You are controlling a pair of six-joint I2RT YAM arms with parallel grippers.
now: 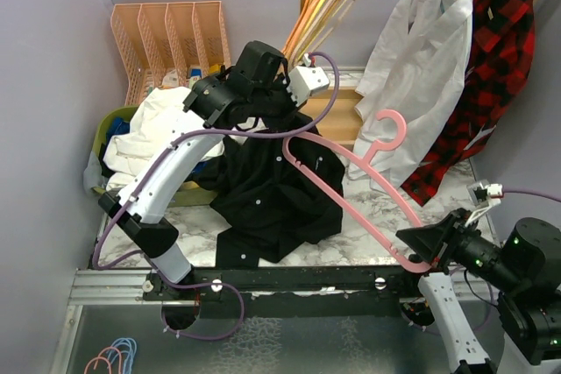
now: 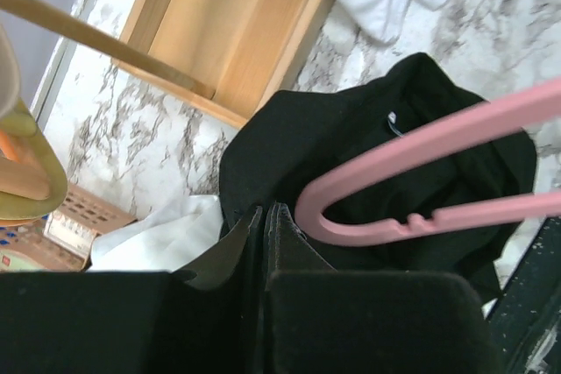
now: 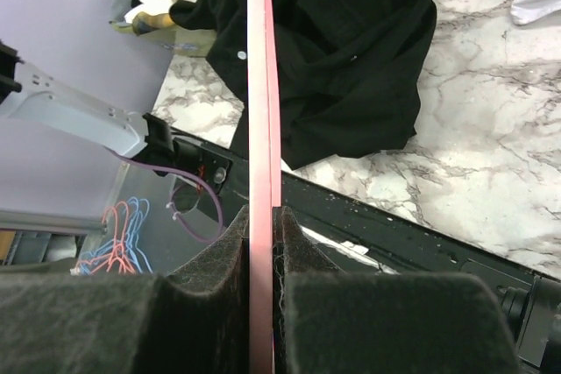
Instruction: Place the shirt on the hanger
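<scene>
The black shirt (image 1: 272, 190) lies bunched on the marble table, and its upper part is pulled up to my left gripper (image 1: 268, 116). In the left wrist view the fingers (image 2: 285, 238) are pressed together on black shirt cloth (image 2: 368, 142). My right gripper (image 1: 422, 247) is shut on the lower corner of the pink hanger (image 1: 351, 203) and holds it tilted above the table. The hanger's hook (image 1: 392, 129) points to the back. Its far shoulder end (image 2: 329, 212) sits against the shirt beside my left fingers. The right wrist view shows the hanger bar (image 3: 261, 85) clamped edge-on at the gripper (image 3: 264, 216).
A white shirt (image 1: 421, 59) and a red-and-black plaid shirt (image 1: 491, 67) hang at the back right. Orange and yellow hangers (image 1: 324, 6) hang beside them. A wooden box (image 1: 344, 116), an orange file rack (image 1: 171, 41) and a green basket of white cloth (image 1: 145, 133) stand behind.
</scene>
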